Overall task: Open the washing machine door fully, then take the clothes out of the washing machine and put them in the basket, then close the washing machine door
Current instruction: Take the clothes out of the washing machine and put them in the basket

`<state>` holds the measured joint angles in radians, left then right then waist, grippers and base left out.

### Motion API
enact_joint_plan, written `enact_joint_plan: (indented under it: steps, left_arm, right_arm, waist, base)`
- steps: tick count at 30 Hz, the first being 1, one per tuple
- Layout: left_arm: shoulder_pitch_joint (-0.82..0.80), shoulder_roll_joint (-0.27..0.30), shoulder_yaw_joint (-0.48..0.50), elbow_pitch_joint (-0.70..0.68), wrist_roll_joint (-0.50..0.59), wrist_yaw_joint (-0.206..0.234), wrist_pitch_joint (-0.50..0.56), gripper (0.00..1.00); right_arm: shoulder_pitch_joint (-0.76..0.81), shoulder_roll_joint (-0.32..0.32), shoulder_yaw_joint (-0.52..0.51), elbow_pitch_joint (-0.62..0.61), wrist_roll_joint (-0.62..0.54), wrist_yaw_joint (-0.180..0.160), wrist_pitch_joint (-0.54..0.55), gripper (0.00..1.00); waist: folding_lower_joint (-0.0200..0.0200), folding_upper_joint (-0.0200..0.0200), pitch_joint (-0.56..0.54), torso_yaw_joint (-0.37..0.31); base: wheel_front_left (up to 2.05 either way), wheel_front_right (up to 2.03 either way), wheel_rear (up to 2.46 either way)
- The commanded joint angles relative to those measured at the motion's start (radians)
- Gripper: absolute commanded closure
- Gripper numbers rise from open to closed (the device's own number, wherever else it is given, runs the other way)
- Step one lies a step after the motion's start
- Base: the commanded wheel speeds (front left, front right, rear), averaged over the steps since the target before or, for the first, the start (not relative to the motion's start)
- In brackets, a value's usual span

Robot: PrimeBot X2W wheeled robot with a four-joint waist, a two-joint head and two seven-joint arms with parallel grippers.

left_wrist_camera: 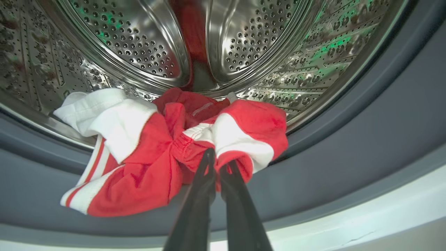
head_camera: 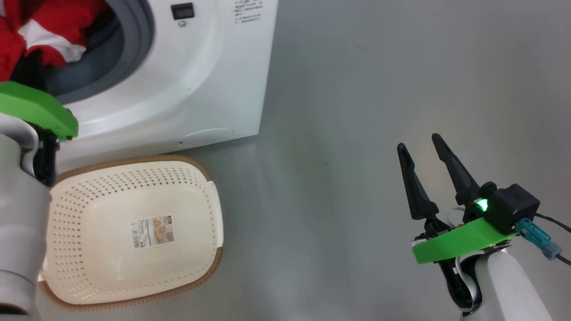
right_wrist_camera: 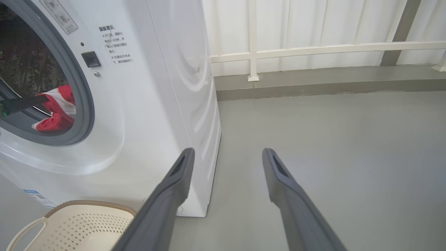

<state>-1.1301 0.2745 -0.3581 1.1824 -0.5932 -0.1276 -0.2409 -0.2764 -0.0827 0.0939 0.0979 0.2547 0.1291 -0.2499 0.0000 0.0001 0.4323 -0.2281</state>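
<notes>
White boxy washing machine (head_camera: 214,89) at far left, with a smooth glossy front panel and small black text right of the opening. Inside, steel drum (left_wrist_camera: 244,42): shiny, punched with rows of small round holes, raised paddle ribs. Thick grey rubber seal (left_wrist_camera: 348,157) rings the mouth, matte.

Clothes (left_wrist_camera: 156,157) at the drum mouth, lying over the steel lip and the seal. Soft red fabric, crumpled, with white panels, thin stripes at one edge and a gathered elastic seam in the middle.

Left gripper (left_wrist_camera: 216,158) pressed together on a red fold of the clothes, its long dark tapered fingers pinching near the bundle's right side. Right gripper (head_camera: 417,141) at near right, well apart from the machine, hovering over bare grey floor (head_camera: 357,89), fingers spread wide.

Basket (head_camera: 134,159) on the floor at near left, just in front of the machine. Cream plastic, rectangular with rounded corners, perforated walls, brown woven-look rim, loop handle at the side. Holds a paper label (head_camera: 151,232) stuck flat on its bottom.

White railing (right_wrist_camera: 313,48) at the far side, right of the machine.
</notes>
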Motion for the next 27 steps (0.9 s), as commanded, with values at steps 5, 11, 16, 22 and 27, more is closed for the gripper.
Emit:
enact_joint_plan:
  steps: [5, 11, 16, 22, 27]
  left_arm:
    - [0.04, 0.046, 0.033, -0.102, -0.025, -0.003, -0.02, 1.0]
    - [0.122, 0.046, 0.105, -0.248, 0.013, 0.0, -0.021, 1.0]
    - [0.197, 0.027, 0.162, -0.362, 0.064, 0.009, -0.021, 1.0]
    - [0.293, -0.004, 0.225, -0.503, 0.129, 0.012, -0.021, 1.0]
    - [0.355, -0.029, 0.263, -0.586, 0.161, 0.012, -0.021, 1.0]
  right_arm:
    - [0.008, -0.012, 0.011, -0.027, -0.006, 0.002, -0.012, 0.0]
    - [0.009, -0.018, 0.001, -0.025, -0.007, 0.002, -0.012, 0.0]
    - [0.017, -0.027, -0.009, -0.026, -0.009, 0.002, -0.012, 0.0]
    - [0.023, -0.038, -0.023, -0.028, -0.012, 0.002, -0.012, 0.0]
    - [0.033, -0.044, -0.027, -0.03, -0.015, 0.002, -0.012, 0.0]
  waist:
    - [0.0, -0.0001, -0.03, 0.032]
    - [0.0, -0.0001, -0.051, 0.05]
    - [0.0, -0.0001, -0.068, 0.066]
    - [0.0, -0.0001, -0.087, 0.082]
    - [0.0, -0.0001, -0.1, 0.091]
  base:
    - [0.0, 0.0, 0.0]
    - [0.0, 0.0, 0.0]
    - [0.0, 0.0, 0.0]
    - [0.0, 0.0, 0.0]
    - [0.0, 0.0, 0.0]
